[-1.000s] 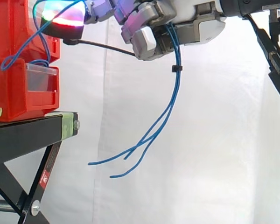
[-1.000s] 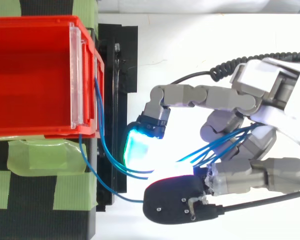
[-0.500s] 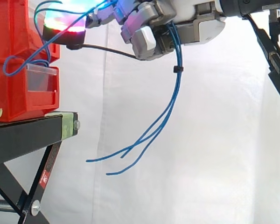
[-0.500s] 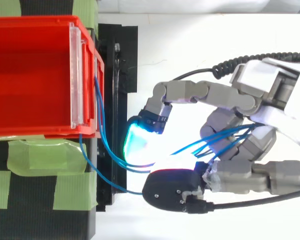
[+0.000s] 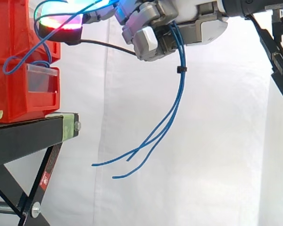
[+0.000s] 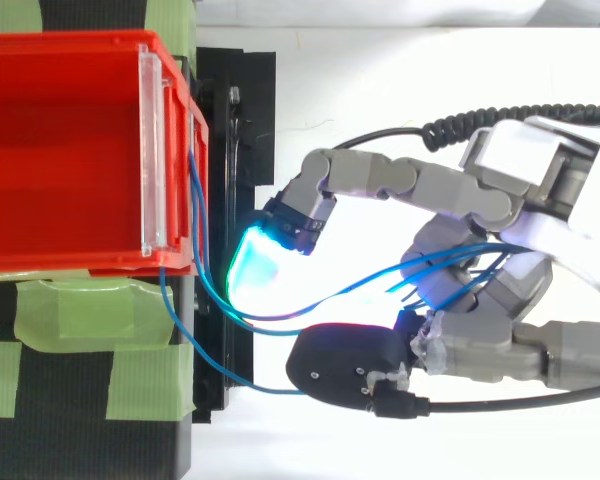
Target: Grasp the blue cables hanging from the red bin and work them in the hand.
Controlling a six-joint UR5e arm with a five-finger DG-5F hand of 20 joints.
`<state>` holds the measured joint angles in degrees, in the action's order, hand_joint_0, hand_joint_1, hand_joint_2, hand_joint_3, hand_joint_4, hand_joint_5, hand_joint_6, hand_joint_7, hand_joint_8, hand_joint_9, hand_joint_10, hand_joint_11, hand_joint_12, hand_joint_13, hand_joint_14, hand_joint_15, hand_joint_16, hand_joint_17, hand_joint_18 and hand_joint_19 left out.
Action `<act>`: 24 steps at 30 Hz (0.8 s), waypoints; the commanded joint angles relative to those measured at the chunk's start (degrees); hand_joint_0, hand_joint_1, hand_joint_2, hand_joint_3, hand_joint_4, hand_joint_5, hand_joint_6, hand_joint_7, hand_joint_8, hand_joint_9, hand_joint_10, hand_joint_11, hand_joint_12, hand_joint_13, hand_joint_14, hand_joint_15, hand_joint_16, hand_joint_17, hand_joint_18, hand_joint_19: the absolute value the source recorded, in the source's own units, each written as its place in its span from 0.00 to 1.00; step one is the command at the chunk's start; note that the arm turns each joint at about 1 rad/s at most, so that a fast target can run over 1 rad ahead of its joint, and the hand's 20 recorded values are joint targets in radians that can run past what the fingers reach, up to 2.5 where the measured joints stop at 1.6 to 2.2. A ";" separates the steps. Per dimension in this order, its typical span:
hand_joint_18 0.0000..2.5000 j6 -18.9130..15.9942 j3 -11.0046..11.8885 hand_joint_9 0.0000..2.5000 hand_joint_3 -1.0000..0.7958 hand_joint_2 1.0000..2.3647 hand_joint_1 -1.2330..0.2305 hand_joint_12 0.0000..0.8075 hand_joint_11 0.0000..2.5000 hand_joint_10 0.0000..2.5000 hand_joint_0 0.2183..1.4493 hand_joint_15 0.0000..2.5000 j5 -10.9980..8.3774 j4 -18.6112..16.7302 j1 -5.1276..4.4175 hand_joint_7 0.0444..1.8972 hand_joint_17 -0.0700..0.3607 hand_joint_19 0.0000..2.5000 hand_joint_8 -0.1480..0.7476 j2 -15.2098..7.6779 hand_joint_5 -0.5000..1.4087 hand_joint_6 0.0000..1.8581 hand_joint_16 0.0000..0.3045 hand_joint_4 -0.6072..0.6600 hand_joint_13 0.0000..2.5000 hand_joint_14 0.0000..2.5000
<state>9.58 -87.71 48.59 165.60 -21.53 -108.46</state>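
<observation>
Over on the left, the bin (image 5: 14,99) sits on the stand (image 5: 33,132), and the cables (image 6: 196,225) spill over its right wall. Seen from above, they swing across the gap toward 3 o'clock, straight into the robot hand (image 6: 460,200). And the robot hand has them: fingers curled round the bundle, clamping it in against the palm. In the side view the loose lengths drop out of that grip toward 6 o'clock, pass through a small black tie (image 5: 180,69), then sweep off to about 7 o'clock with the ends dangling free. So the bundle's line runs 9-to-3 between bin and robot hand, then 12-to-6 below it. My read: the slack is on the hanging side. The bin side at 9 o'clock looks the shorter run, so drawing further toward 3 could pull it taut.
</observation>
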 commanded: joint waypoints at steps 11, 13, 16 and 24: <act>1.00 -1.58 -0.01 0.71 0.76 0.21 0.32 0.88 1.00 1.00 0.78 0.79 0.02 -0.10 0.00 0.63 0.58 0.26 0.76 0.00 0.28 0.06 0.78 0.47 0.81 1.00; 1.00 -2.20 -0.01 0.71 0.78 0.17 0.32 0.88 1.00 1.00 0.81 0.79 0.02 -0.10 0.09 0.63 0.58 0.26 0.76 0.00 0.28 0.07 0.78 0.47 0.81 1.00; 1.00 -3.16 -0.01 0.71 0.81 0.09 0.32 0.88 1.00 1.00 0.84 0.79 0.02 -0.10 0.00 0.65 0.58 0.26 0.76 0.00 0.29 0.03 0.78 0.47 0.81 1.00; 1.00 -7.21 -0.01 0.71 0.72 0.07 0.31 0.88 1.00 1.00 0.74 0.79 0.28 -0.10 0.00 0.64 0.58 0.26 0.76 0.00 0.31 0.04 0.78 0.53 0.81 1.00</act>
<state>4.29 -87.67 48.73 165.50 -21.53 -108.42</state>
